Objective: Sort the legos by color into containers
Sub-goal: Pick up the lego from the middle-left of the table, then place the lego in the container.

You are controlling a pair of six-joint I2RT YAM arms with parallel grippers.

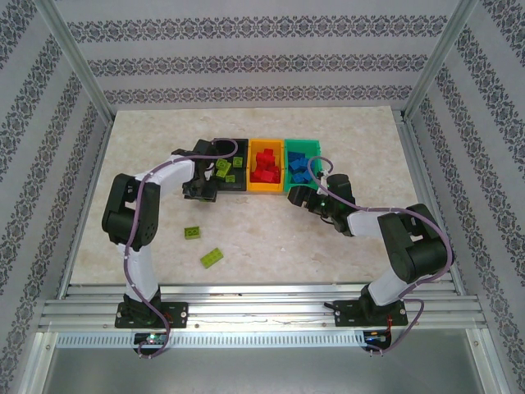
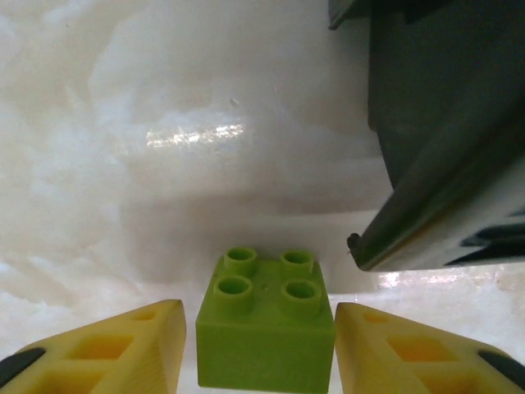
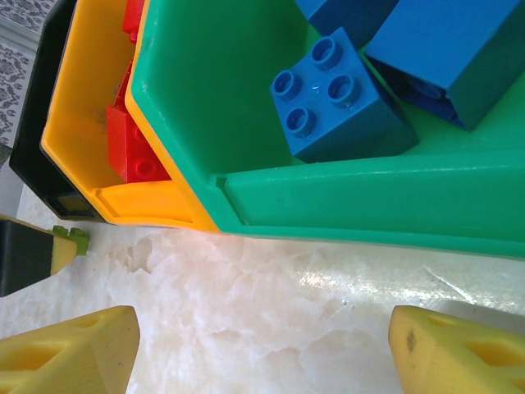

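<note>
Flanking one glossy lime four-stud brick (image 2: 264,345) before the black bin (image 1: 232,185), the left gripper (image 2: 261,328) has yellow wedge fingers (image 2: 123,349) close beside it, clamped or not I cannot tell, while two more lime bricks (image 1: 193,233) (image 1: 212,257) lie toward the tabletop's (image 1: 328,246) near edge and the right gripper (image 3: 262,336) gapes wide, empty, before the smooth green bin (image 3: 213,82).

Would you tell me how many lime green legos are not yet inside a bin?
3. One lego and another lie loose on the table; a third sits between the fingers of the left gripper, beside the black bin. Others may be hidden.
</note>
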